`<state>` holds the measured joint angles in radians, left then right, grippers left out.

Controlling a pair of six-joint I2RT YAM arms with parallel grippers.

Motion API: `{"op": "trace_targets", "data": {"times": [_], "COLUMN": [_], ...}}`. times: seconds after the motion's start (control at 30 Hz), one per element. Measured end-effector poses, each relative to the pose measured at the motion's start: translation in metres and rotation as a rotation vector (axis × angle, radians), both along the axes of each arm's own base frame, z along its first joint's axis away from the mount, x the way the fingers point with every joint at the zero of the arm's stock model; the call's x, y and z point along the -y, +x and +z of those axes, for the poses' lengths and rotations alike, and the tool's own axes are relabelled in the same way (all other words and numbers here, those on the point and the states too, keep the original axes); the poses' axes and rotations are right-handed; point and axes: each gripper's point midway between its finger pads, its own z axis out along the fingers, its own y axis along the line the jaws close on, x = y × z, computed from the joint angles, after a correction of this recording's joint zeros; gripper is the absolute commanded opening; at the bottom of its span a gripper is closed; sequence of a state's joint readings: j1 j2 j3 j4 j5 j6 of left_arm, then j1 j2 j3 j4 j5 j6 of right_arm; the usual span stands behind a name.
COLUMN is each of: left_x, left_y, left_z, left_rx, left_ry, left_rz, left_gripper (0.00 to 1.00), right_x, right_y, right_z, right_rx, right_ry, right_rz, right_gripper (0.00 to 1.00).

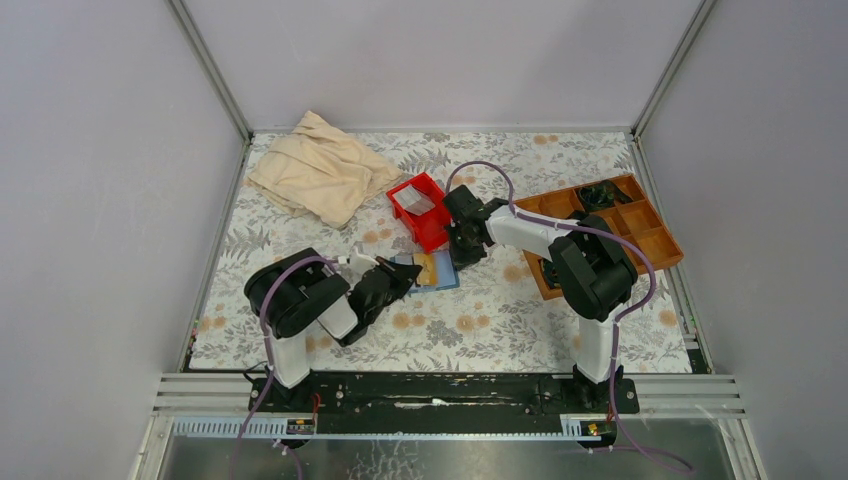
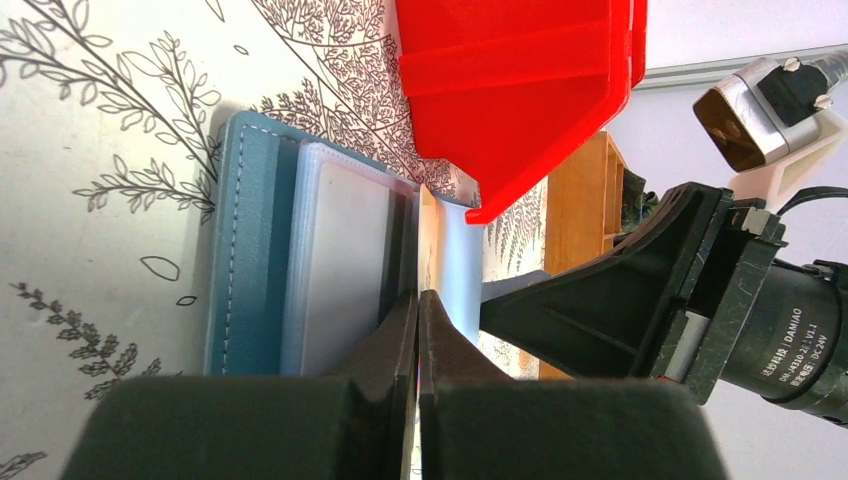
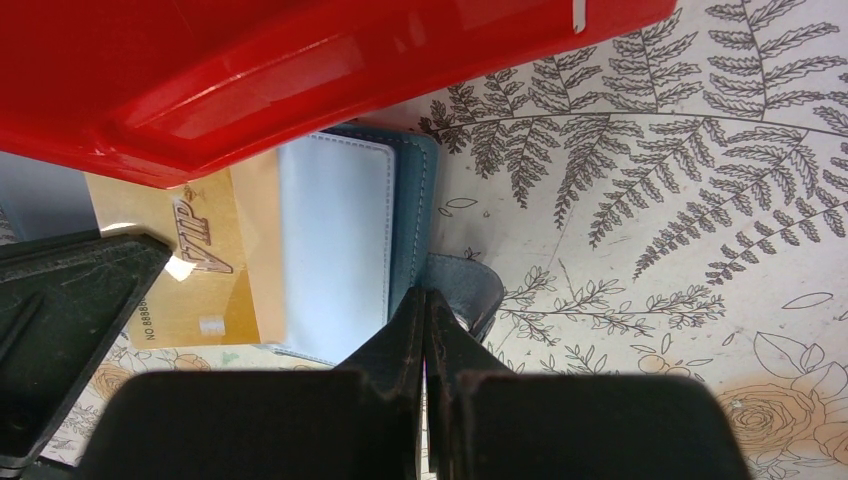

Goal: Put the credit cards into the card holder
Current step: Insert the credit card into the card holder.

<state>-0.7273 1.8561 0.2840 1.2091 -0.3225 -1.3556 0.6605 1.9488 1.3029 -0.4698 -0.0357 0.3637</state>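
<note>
Item 1: card holder (image 1: 447, 275), teal-blue, lying open near the worktop's (image 1: 560, 320) middle, just beside the red bin's (image 1: 420, 205) near corner.
Item 2: 1 gold VIP credit card (image 3: 190, 270), held in the left gripper's tips over the holder.
Left gripper (image 2: 417, 300): jaws pressed together, tips over the holder.
Right gripper (image 3: 425, 300): jaws together, tips at the holder's blue edge.

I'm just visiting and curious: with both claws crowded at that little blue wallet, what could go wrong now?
The left gripper and right gripper may bump, working so close. A nudge to the left gripper might knock the gold VIP card loose. The red bin beside it could get knocked.
</note>
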Motion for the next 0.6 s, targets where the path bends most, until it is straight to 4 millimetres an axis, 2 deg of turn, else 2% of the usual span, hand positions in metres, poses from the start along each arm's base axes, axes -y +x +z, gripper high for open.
{"op": "trace_targets", "data": {"times": [0.3,0.47,0.6], "left_x": [0.013,0.024,0.024], "left_y": [-0.001,-0.004,-0.012], "left_z": [0.001,0.001,-0.004], "left_rx": [-0.005,-0.005,-0.027], "left_ry": [0.054,0.099,0.148], "left_rz": [-0.033,-0.064,-0.086], "left_gripper": [0.06,0.15,0.23], "right_x": [0.0,0.0,0.0], "right_y": [0.0,0.0,0.0], "right_z": [0.0,0.0,0.0], "right_rx": [0.0,0.0,0.0], "right_ry": [0.0,0.0,0.0], "right_rz": [0.0,0.0,0.0], "right_gripper": [0.0,0.0,0.0]}}
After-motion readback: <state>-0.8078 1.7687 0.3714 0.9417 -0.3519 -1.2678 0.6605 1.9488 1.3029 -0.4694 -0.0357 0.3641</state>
